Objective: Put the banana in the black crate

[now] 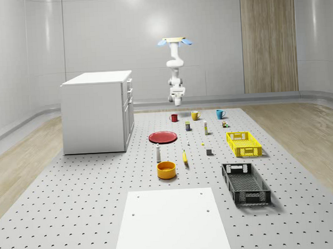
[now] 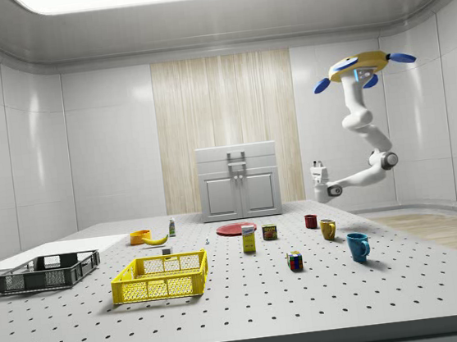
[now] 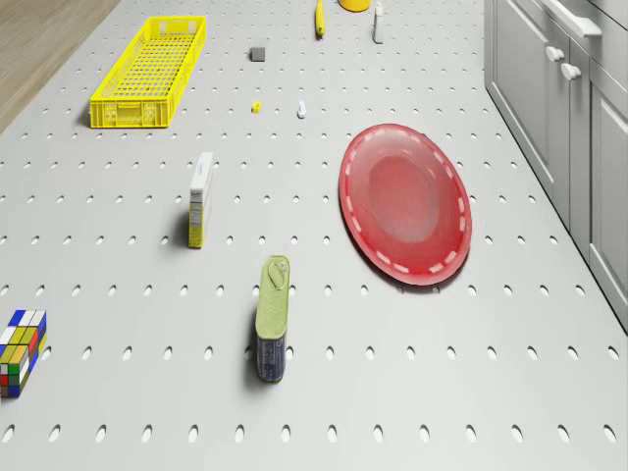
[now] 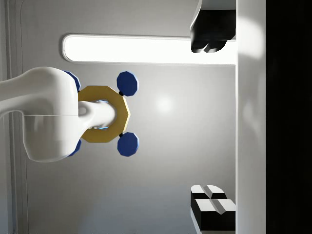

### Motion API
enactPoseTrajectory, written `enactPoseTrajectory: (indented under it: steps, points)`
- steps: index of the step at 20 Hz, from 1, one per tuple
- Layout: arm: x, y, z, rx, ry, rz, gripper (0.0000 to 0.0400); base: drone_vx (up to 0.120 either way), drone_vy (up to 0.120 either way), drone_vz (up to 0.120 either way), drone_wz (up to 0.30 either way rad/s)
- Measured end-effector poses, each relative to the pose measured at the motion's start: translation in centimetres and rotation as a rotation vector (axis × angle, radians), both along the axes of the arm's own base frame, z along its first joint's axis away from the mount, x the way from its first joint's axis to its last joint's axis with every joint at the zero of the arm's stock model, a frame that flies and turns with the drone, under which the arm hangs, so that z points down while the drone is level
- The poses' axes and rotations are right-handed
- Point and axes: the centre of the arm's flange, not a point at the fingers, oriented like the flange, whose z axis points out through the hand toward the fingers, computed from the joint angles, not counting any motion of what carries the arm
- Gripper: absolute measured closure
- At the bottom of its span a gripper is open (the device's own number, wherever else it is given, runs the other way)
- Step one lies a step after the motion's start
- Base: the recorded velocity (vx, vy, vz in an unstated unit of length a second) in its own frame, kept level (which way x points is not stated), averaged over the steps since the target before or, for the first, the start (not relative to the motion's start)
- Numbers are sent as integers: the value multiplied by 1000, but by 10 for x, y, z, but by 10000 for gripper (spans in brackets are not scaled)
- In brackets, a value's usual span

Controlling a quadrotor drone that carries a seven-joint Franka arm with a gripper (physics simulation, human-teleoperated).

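The drone (image 2: pixel 359 66) hovers high over the far end of the counter (image 1: pixel 76 213), arm folded, with the claw (image 2: pixel 318 166) turned upward, spread wide and empty. The banana (image 1: pixel 185 157) lies well away from the claw, beside the orange bowl (image 1: pixel 166 169), and the crate (image 1: pixel 246 183) sits farther off still. The long descent is the risk: the bottle (image 1: pixel 158 153) and bowl crowd the banana, so a drifting claw could knock them or roll the fruit.
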Motion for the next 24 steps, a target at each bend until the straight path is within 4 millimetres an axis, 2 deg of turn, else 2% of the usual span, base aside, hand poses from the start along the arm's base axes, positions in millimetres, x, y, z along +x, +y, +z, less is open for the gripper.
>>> enactPoseTrajectory:
  steps: [3,8,14,17,19,21,24]
  points:
    - [0,2,0,-22,-2,-1,0,120,-120,0,0]
    - [-1,10,-1,-96,-6,-3,0,120,-8,0,0]
    - [-1,31,-6,-322,-10,-9,0,120,0,0,0]
    - [-1,51,-17,-547,-12,-15,0,120,0,0,0]
    - [0,68,-30,-762,-12,-20,0,120,0,-40,0]
    - [0,83,-52,-1035,-12,-28,0,120,0,-120,0]
    - [2,95,-100,-1531,-10,-42,0,120,0,-120,0]
